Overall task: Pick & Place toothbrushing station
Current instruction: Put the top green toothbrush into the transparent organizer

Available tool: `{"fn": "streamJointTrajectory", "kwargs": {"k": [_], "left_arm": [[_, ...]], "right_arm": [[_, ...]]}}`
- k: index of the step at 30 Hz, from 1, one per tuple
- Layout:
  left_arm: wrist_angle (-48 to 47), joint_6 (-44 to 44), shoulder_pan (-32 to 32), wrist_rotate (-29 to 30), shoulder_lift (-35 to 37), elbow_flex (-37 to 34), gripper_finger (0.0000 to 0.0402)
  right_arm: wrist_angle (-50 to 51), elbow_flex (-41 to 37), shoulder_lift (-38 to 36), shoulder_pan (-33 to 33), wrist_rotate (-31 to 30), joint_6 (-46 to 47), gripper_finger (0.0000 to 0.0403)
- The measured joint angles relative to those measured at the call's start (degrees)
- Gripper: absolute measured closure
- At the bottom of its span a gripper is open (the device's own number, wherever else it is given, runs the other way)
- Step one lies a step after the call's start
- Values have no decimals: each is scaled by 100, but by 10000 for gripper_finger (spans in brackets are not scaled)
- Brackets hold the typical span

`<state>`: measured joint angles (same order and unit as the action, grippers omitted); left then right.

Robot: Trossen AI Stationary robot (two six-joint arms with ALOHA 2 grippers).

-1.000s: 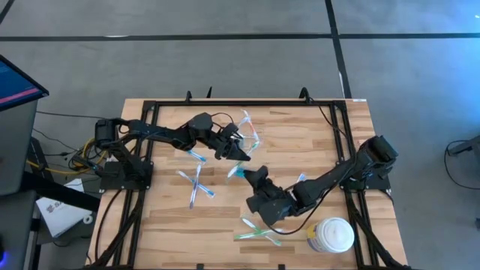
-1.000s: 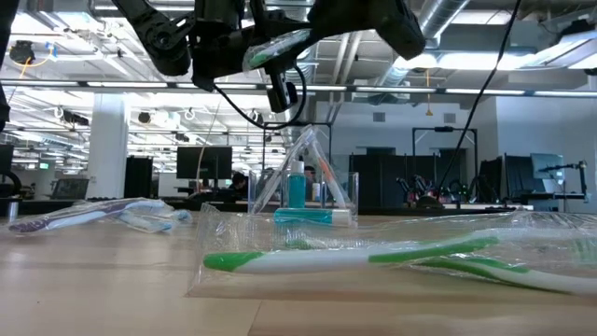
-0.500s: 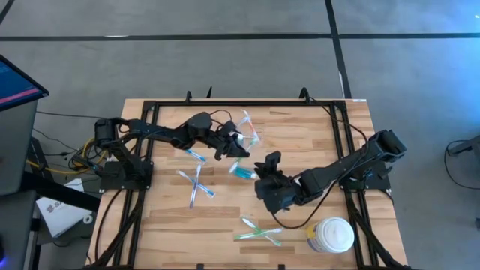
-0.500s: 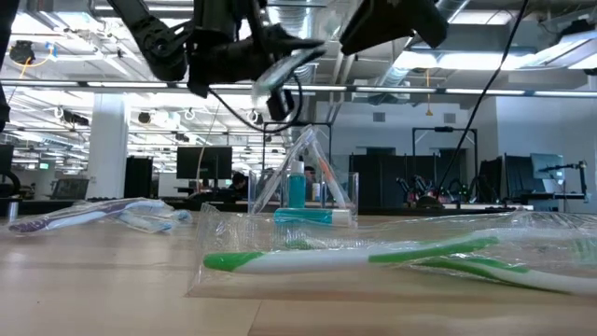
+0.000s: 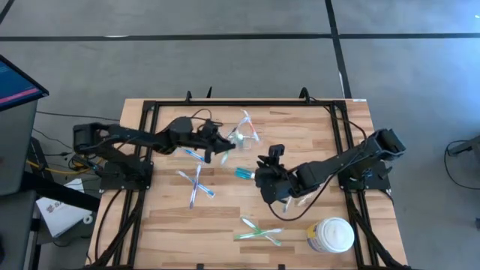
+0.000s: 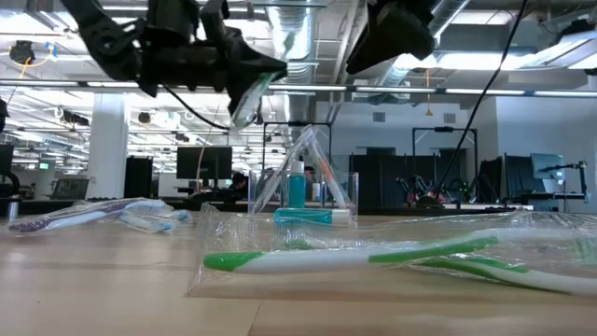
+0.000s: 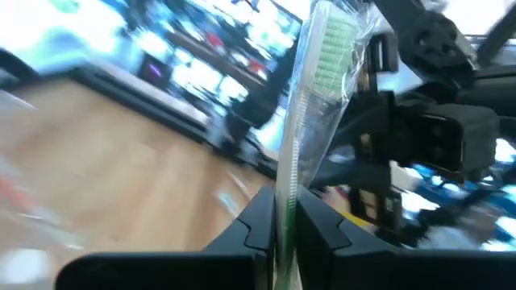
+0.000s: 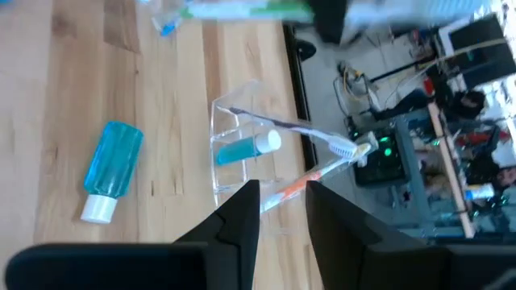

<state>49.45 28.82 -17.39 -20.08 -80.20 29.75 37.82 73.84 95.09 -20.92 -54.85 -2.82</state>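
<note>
Your left pincer (image 5: 225,152) has pulled back, clamped on the green toothbrush (image 7: 310,105), clear of the holder (image 5: 246,129).
Your right pincer (image 8: 282,211), half-open and empty, hovers above the teal tube (image 8: 111,171) on the table (image 5: 315,135).

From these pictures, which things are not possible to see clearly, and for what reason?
- Left wrist view: the wrapped green toothbrush in the left gripper; its lower end is cut off by the edge, and the table is blurred.
- Low view: the right gripper is cut off by the top edge.
- High view: contents of the clear holder are too small.

Clear holder (image 8: 242,157) upright — teal tube (image 8: 109,171) flat
</note>
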Motion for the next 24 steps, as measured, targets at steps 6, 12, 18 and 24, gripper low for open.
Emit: {"fn": "streamJointTrajectory", "kwargs": {"k": [6,12,18,24], "left_arm": [[106,-778,135,1301,664,-506,387],[686,-1356,280,2093,785,-794,387],[869,-1796,315,2519,725,-808,387],[1033,-1998,317,2719,679,-805,387]], "right_arm": [[62,-2,0,219,124,423,310],[138,-2,0,402,126,914,310],[362,-2,2,535,126,1406,310],[676,-2,4,574,126,1802,310]]}}
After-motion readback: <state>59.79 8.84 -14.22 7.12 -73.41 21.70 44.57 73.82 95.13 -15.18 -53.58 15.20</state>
